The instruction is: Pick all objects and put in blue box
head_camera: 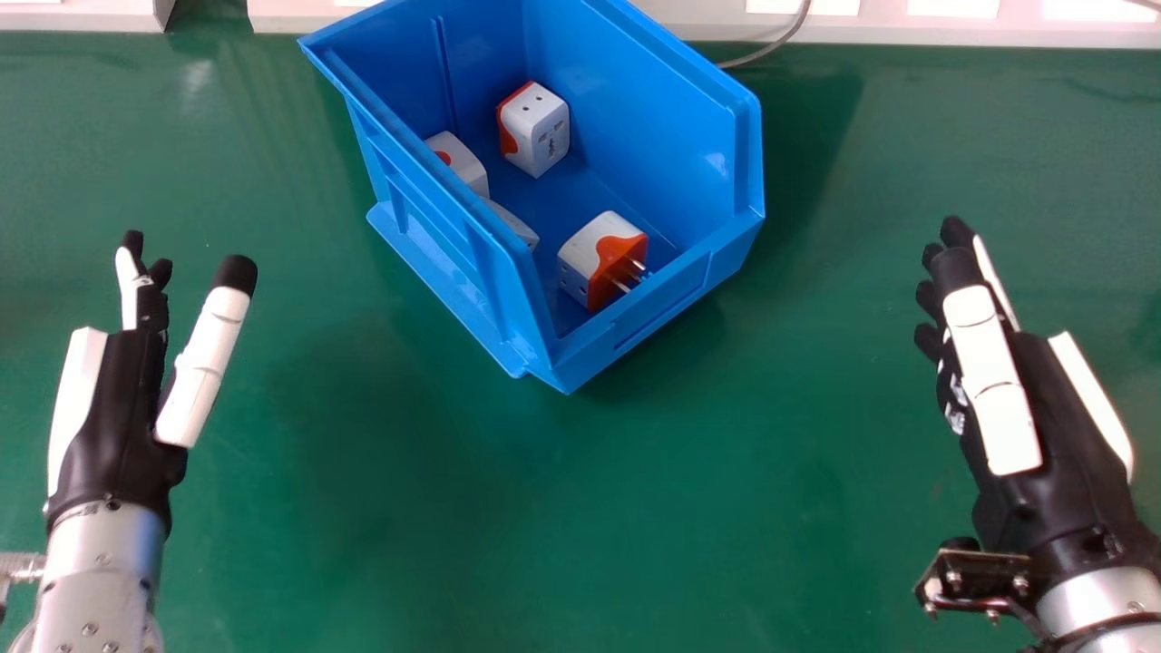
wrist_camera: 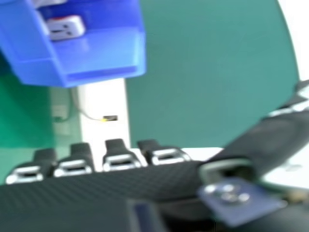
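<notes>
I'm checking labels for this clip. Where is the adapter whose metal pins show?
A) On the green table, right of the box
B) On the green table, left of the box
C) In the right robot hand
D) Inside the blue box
D: the adapter lies within the walls of the blue box, pins showing.

I have room to pass over the green tabletop (head_camera: 435, 508) on the near side of the blue box (head_camera: 426, 245) and along its left and right. Its tall walls block a low crossing toward the tabletop's far edge; the front lip is lower. Just inside that lip stands a pronged adapter (head_camera: 603, 258), another (head_camera: 544, 131) sits deeper, and two plugs (head_camera: 463, 165) crowd the left wall. Bare box floor runs between.
</notes>
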Motion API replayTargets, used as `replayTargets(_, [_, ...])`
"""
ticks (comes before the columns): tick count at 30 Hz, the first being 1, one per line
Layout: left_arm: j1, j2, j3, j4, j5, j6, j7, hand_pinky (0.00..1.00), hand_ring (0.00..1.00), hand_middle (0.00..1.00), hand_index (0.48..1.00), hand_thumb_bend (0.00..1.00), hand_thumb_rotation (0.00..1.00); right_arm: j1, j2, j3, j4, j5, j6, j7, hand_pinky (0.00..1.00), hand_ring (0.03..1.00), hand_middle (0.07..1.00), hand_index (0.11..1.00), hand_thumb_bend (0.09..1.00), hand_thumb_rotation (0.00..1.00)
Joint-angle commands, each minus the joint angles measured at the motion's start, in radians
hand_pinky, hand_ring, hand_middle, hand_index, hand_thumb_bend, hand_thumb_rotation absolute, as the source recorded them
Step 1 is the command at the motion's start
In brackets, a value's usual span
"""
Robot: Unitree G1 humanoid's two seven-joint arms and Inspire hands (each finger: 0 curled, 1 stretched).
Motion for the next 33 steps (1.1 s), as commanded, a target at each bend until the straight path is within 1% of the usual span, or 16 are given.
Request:
replayTargets(1, [0.029, -0.007, 0.026, -0.029, -0.027, -0.024, -0.008, 1.0, 1.0, 1.0, 1.0, 0.75, 1.0, 0.005, -0.004, -0.003, -0.02, 0.018, -0.011, 0.015, 0.97, 1.0, 1.0, 1.0, 0.357, 1.0])
replayTargets(3, [0.037, -0.018, 0.038, -0.042, -0.062, -0.01, -0.018, 1.0, 1.0, 1.0, 1.0, 0.75, 1.0, 0.006, -0.006, -0.003, -0.01, 0.019, -0.019, 0.022, 0.97, 1.0, 1.0, 1.0, 0.357, 1.0])
replayTargets(4, [0.044, -0.026, 0.045, -0.044, -0.084, -0.018, -0.025, 1.0, 1.0, 1.0, 1.0, 0.75, 1.0, 0.006, -0.006, -0.005, 0.0, 0.02, -0.028, 0.026, 0.97, 1.0, 1.0, 1.0, 0.356, 1.0])
replayTargets(5, [0.052, -0.032, 0.05, -0.043, -0.101, -0.036, -0.031, 1.0, 1.0, 1.0, 1.0, 0.73, 0.99, 0.004, -0.004, -0.008, 0.013, 0.022, -0.04, 0.029, 0.97, 1.0, 1.0, 1.0, 0.355, 1.0])
replayTargets(6, [0.063, -0.035, 0.052, -0.036, -0.109, -0.068, -0.037, 1.0, 1.0, 1.0, 1.0, 0.71, 0.98, 0.001, -0.002, -0.012, 0.026, 0.025, -0.051, 0.031, 0.97, 1.0, 1.0, 1.0, 0.354, 1.0])
replayTargets(8, [0.088, -0.028, 0.048, -0.014, -0.094, -0.149, -0.042, 1.0, 1.0, 1.0, 1.0, 0.64, 0.96, -0.006, 0.003, -0.017, 0.053, 0.031, -0.071, 0.034, 0.96, 1.0, 1.0, 1.0, 0.34, 1.0])
replayTargets(10, [0.119, -0.016, 0.046, -0.003, -0.067, -0.221, -0.043, 1.0, 1.0, 1.0, 1.0, 0.65, 0.97, -0.019, 0.008, -0.02, 0.078, 0.036, -0.085, 0.033, 0.95, 1.0, 1.0, 1.0, 0.337, 1.0])
replayTargets(11, [0.131, -0.014, 0.047, 0.001, -0.06, -0.255, -0.045, 1.0, 1.0, 1.0, 1.0, 0.67, 0.98, -0.028, 0.01, -0.022, 0.091, 0.038, -0.091, 0.032, 0.95, 1.0, 1.0, 1.0, 0.337, 1.0])
replayTargets(14, [0.152, -0.018, 0.047, 0.022, -0.059, -0.344, -0.049, 1.0, 1.0, 1.0, 1.0, 0.73, 0.99, -0.052, 0.016, -0.029, 0.118, 0.044, -0.107, 0.033, 0.94, 1.0, 1.0, 1.0, 0.339, 1.0])
replayTargets(16, [0.147, -0.023, 0.04, 0.033, -0.069, -0.375, -0.056, 0.96, 1.0, 1.0, 0.999, 0.76, 1.0, -0.075, 0.016, -0.039, 0.139, 0.05, -0.113, 0.035, 0.93, 1.0, 1.0, 1.0, 0.347, 1.0])
replayTargets(19, [0.128, -0.025, 0.033, 0.051, -0.078, -0.39, -0.063, 0.94, 1.0, 1.0, 0.996, 0.77, 1.0, -0.094, 0.015, -0.048, 0.161, 0.054, -0.123, 0.036, 0.93, 1.0, 1.0, 1.0, 0.351, 1.0])
replayTargets(21, [0.107, -0.023, 0.029, 0.057, -0.09, -0.38, -0.075, 0.92, 1.0, 1.0, 0.99, 0.76, 1.0, -0.106, 0.013, -0.053, 0.178, 0.054, -0.131, 0.037, 0.92, 1.0, 1.0, 1.0, 0.35, 1.0])
replayTargets(23, [0.098, -0.023, 0.028, 0.057, -0.094, -0.369, -0.08, 0.91, 1.0, 1.0, 0.986, 0.74, 1.0, -0.113, 0.01, -0.056, 0.187, 0.053, -0.136, 0.04, 0.91, 1.0, 1.0, 1.0, 0.351, 1.0])
replayTargets(25, [0.095, -0.023, 0.027, 0.06, -0.086, -0.369, -0.078, 0.9, 0.99, 1.0, 0.982, 0.73, 1.0, -0.115, 0.008, -0.056, 0.194, 0.049, -0.145, 0.043, 0.9, 1.0, 1.0, 1.0, 0.352, 1.0])
replayTargets(28, [0.088, -0.034, 0.014, 0.064, -0.063, -0.374, -0.066, 0.88, 0.98, 0.99, 0.972, 0.74, 1.0, -0.121, -0.004, -0.063, 0.218, 0.043, -0.171, 0.054, 0.9, 1.0, 1.0, 1.0, 0.357, 1.0])
replayTargets(33, [0.095, -0.054, -0.005, 0.063, -0.046, -0.385, -0.048, 0.87, 0.97, 0.98, 0.964, 0.74, 1.0, -0.094, -0.037, -0.081, 0.227, 0.034, -0.201, 0.078, 0.92, 1.0, 1.0, 1.0, 0.36, 1.0])
